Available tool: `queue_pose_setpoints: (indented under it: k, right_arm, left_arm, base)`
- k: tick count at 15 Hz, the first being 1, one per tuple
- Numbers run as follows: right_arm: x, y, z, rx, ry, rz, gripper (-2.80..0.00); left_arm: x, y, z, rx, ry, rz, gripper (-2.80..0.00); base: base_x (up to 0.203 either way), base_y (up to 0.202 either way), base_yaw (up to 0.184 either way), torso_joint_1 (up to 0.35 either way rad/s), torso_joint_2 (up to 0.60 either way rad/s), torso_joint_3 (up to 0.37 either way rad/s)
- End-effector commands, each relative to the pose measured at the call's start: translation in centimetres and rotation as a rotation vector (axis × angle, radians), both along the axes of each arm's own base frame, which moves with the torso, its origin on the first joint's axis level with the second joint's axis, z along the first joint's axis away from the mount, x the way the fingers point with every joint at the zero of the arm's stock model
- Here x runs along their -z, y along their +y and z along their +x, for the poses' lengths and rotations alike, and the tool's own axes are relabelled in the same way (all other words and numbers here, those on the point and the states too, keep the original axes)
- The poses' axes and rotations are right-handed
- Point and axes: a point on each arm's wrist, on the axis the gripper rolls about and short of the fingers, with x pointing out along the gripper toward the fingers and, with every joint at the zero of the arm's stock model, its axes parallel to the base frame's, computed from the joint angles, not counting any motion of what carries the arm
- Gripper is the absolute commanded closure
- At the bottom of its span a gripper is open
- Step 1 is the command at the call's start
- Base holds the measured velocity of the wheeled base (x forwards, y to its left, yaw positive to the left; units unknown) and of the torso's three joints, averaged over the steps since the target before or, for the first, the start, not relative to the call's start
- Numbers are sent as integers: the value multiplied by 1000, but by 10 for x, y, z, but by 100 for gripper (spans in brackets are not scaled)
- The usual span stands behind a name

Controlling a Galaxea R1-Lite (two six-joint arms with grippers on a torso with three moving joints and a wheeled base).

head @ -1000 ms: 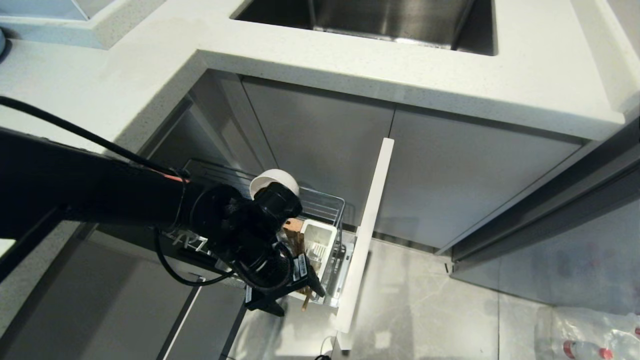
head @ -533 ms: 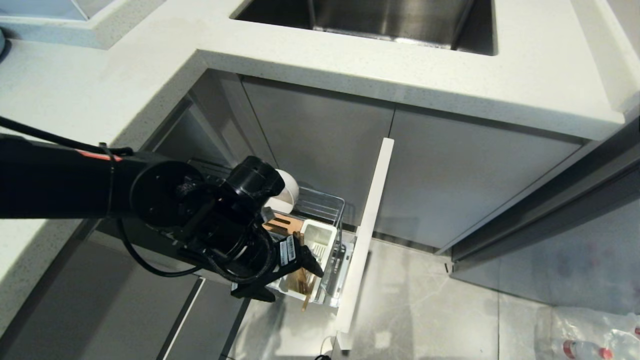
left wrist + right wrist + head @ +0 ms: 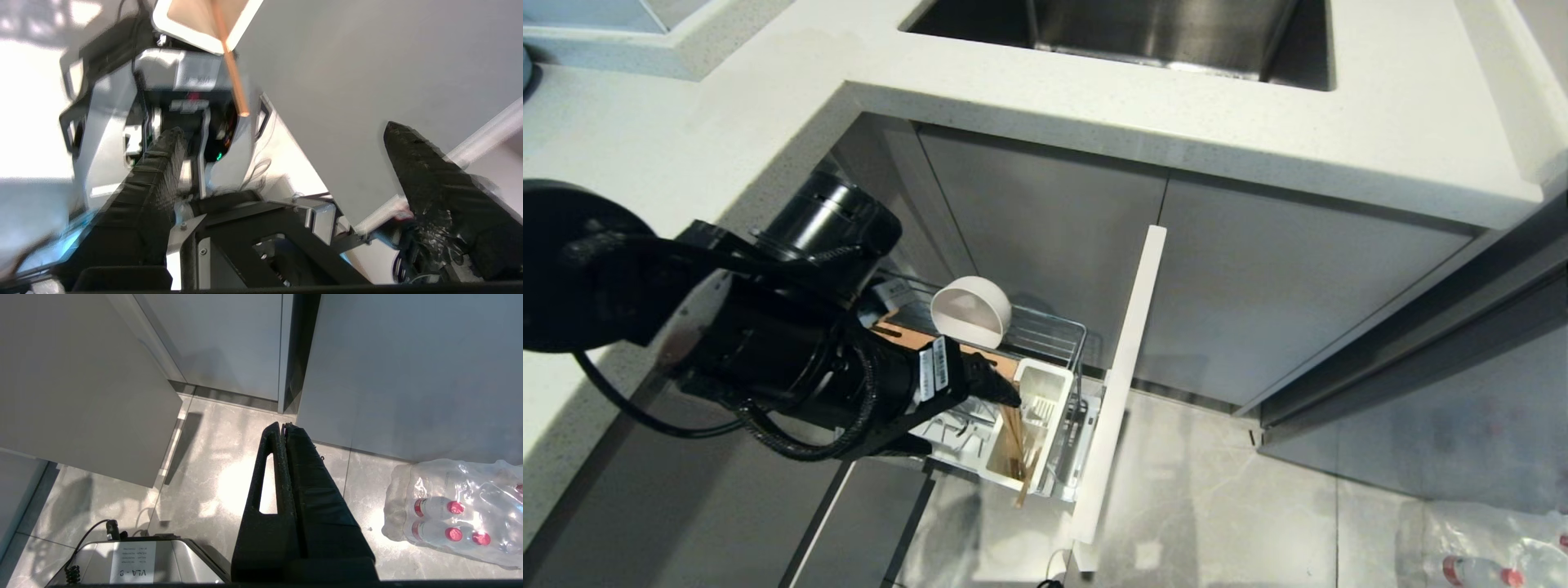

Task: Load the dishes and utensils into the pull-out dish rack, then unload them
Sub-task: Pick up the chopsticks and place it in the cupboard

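left claw (image 3: 964, 412) wide open, empty, beside cutlery box (image 3: 1031, 425) | chopsticks (image 3: 1017, 457) in box | bowl (image 3: 970, 310) on rack (image 3: 1045, 335) | right claw (image 3: 284, 426) shut over floor (image 3: 204, 477), near bottles (image 3: 453, 520)

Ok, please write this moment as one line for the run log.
left gripper: open, empty, beside rack | chopsticks: in cutlery box | bowl: on its side in rack | right gripper: shut, parked over floor

You can read "VLA - 3" or similar on a white label (image 3: 132, 568) stuck to the grey robot base (image 3: 163, 561), last character unclear, small white barcode stickers (image 3: 934, 369) on your left arm, print too small to read.
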Motion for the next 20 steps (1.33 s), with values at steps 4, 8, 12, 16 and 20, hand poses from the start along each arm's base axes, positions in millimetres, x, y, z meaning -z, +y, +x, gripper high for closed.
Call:
queue_pose_setpoints:
  k: [4,8,12,16,20]
  right_arm:
    - [0,0,0,0,2,0,0]
    - [0,0,0,0,2,0,0]
    - [0,0,0,0,3,0,0]
    - [0,0,0,0,2,0,0]
    - [1,0,0,0,3,0,0]
  left_arm:
    - [-35,27,-40,6,-147,-19,0]
    - [-65,51,-74,-12,-320,-34,0]
    - [-93,79,-98,-94,-500,-34,0]
    - [-134,111,-112,-303,-707,20,0]
    - [-163,137,-123,-550,-835,103,0]
  base:
    - [0,0,0,0,0,0]
    - [0,0,0,0,0,0]
    - [0,0,0,0,0,0]
    - [0,0,0,0,0,0]
    - [0,0,0,0,0,0]
